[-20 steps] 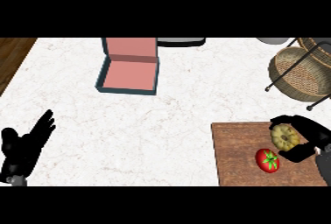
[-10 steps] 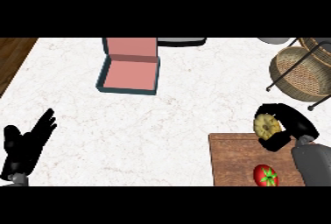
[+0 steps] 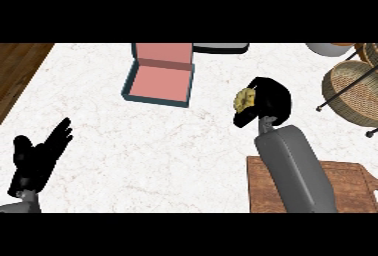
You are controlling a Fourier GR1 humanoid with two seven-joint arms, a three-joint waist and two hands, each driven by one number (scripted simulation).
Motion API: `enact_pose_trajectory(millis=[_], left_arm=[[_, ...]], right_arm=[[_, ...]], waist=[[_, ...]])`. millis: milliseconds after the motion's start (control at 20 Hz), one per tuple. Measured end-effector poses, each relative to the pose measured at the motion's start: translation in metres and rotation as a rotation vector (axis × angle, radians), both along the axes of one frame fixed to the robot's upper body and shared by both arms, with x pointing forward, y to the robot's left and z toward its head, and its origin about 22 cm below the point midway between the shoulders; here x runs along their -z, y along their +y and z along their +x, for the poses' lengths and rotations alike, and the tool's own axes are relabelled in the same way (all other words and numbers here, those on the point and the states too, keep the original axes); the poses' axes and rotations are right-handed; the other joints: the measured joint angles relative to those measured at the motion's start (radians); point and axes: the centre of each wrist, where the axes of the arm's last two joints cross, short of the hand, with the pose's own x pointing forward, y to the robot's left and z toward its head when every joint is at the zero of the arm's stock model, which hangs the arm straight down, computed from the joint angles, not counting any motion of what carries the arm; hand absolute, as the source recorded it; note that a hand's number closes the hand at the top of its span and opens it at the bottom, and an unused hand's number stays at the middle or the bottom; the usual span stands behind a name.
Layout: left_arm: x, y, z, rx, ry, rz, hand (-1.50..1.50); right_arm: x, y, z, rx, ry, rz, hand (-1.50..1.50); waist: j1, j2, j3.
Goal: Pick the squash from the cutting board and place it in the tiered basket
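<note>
My right hand (image 3: pixel 267 102) is curled round the yellowish, bumpy squash (image 3: pixel 244 99) and holds it above the white counter, left of the tiered wicker basket (image 3: pixel 350 90). The squash shows at the hand's left side; the rest is hidden by the fingers. The wooden cutting board (image 3: pixel 347 185) lies at the lower right, partly behind my right forearm. My left hand (image 3: pixel 38 157) rests open at the lower left, fingers pointing up.
An open pink box with a dark teal rim (image 3: pixel 159 75) sits at the back middle. A dark object (image 3: pixel 220 48) lies at the counter's far edge. The wooden floor (image 3: pixel 18 70) shows beyond the counter's left edge.
My right hand has lifted the squash off the cutting board and carried it up and to the left over the counter. The view has shifted; the tomato is out of sight now.
</note>
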Motion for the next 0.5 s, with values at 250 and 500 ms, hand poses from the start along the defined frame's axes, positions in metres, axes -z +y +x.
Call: enact_pose_trajectory(millis=[250, 500], left_arm=[[0.004, 0.0, -0.003, -0.007, 0.004, 0.001, 0.0], [0.007, 0.004, -0.008, -0.029, 0.003, 0.0, 0.0]], right_arm=[[-0.05, 0.056, 0.008, 0.121, -0.184, -0.106, 1.5], [-0.089, 0.083, 0.012, 0.145, -0.342, -0.177, 1.5]], waist=[[-0.011, -0.002, 0.001], [-0.034, -0.003, 0.002]])
